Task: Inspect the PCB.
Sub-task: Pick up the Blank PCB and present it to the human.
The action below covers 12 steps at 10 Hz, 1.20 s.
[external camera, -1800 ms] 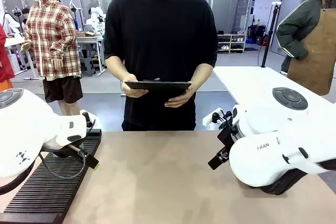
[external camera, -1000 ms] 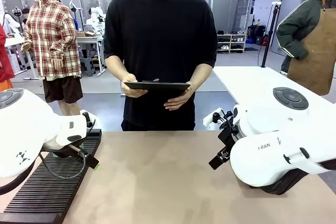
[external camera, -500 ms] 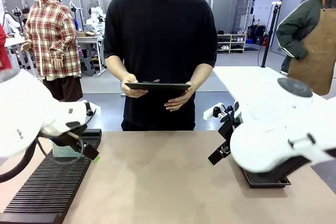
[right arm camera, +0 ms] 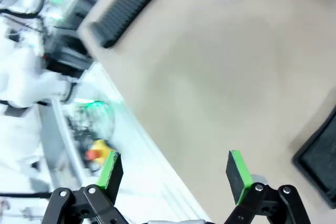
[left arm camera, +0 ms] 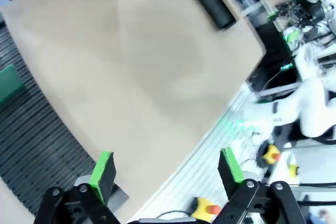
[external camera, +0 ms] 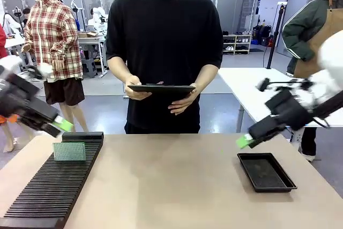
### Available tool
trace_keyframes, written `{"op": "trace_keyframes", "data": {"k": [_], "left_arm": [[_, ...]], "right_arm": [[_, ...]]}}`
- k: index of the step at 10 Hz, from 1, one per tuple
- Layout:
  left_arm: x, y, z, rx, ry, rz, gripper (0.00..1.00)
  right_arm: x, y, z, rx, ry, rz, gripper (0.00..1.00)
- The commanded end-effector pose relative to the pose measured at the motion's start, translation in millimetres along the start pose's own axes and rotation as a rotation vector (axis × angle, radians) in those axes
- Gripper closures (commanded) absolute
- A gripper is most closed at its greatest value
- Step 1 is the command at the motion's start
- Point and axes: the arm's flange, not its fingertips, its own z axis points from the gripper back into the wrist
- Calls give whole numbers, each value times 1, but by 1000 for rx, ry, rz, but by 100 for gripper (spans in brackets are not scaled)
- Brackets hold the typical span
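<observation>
Both arms have lifted up and back from the worktop point(external camera: 171, 186) since a moment ago. The left claw point(left arm camera: 166, 167) and right claw point(right arm camera: 173, 171) hang above it, each with its green pads spread wide and nothing between them. The PCB point(external camera: 69, 151) stands upright in the ribbed black rack point(external camera: 48, 197) at the left, well apart from both claws. A black tray point(external camera: 266, 171) lies at the right.

Left hand point(external camera: 63, 125) and right hand point(external camera: 244, 141) swung outward (PCB point(external camera: 69, 151) uncovered).
</observation>
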Motion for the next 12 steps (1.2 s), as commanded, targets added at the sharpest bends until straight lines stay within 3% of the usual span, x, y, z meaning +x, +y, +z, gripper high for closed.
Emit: {"op": "trace_keyframes", "data": {"k": [1, 2, 4, 7, 10, 11, 12], "left_arm": [[-31, 24, 42, -141, -97, 64, 0], [-55, 38, 69, -194, -200, 83, 0], [-113, 71, 116, -178, -341, 90, 0], [-181, 107, 158, -140, -481, 136, 0], [-200, 118, 165, -93, -552, 237, 0], [-207, 116, 172, -97, -520, 203, 0], [-207, 116, 172, -97, -520, 203, 0]], "right_arm": [[-37, -38, 40, 179, -90, -141, 0], [-64, -53, 59, 236, -173, -209, 0], [-124, -66, 85, 356, -292, -297, 0], [-178, -60, 110, 354, -378, -330, 0], [-190, -56, 110, 335, -444, -374, 0], [-186, -59, 107, 329, -467, -391, 0], [-189, -74, 142, 340, -420, -385, 0]]}}
